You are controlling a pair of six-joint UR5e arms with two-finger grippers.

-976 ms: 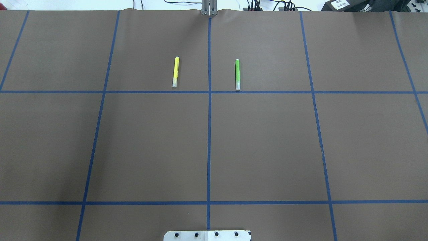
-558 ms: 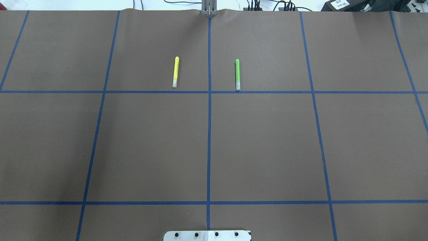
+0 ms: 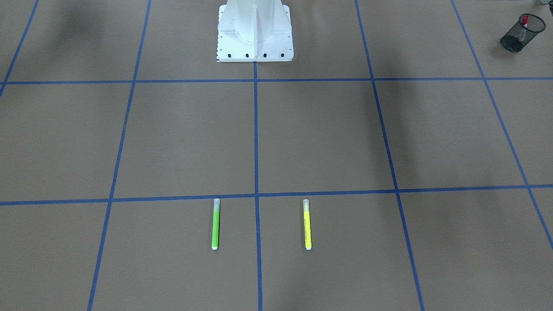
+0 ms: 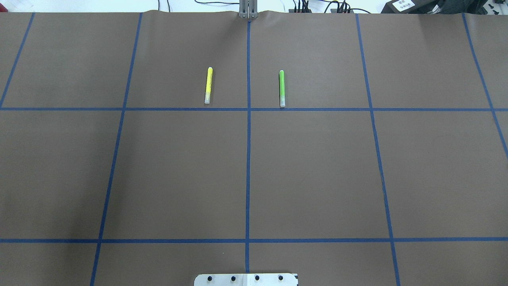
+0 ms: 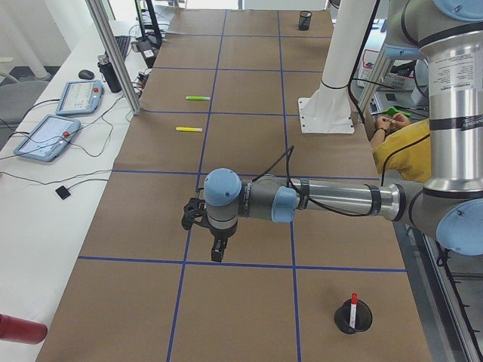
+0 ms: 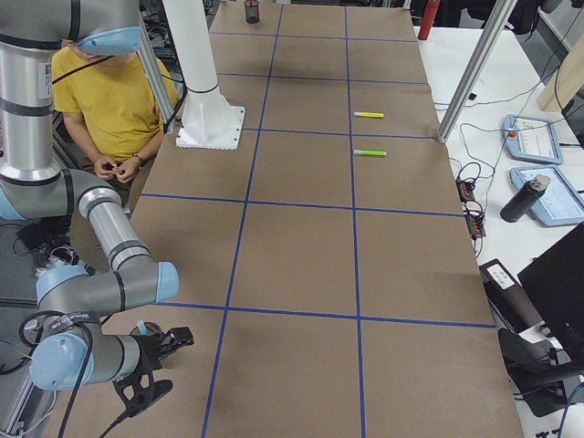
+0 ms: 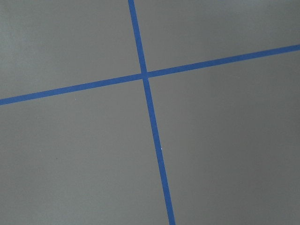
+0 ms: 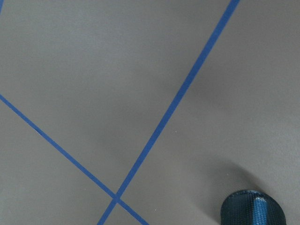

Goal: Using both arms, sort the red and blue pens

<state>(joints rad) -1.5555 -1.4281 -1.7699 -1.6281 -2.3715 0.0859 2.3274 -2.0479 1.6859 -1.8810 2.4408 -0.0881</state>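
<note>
From my feed, the tabletop (image 4: pixel 317 171) is brown paper cut into squares by blue tape (image 4: pixel 248 159). The yellow marker (image 4: pixel 208 85) and green marker (image 4: pixel 281 88) lie flat in the far row, one on each side of the centre line. They're roughly parallel, and their clear caps stop just short of the cross line. A black mesh cup (image 3: pixel 514 41) stands near one end of the tabletop and a second cup (image 5: pixel 304 20) at the opposite end. Off the paper I see two pendants (image 5: pixel 45 138), a black bottle (image 5: pixel 111 73) and a red bottle (image 5: pixel 19 329). A person (image 6: pixel 114 100) in a yellow shirt sits beside the tabletop.
</note>
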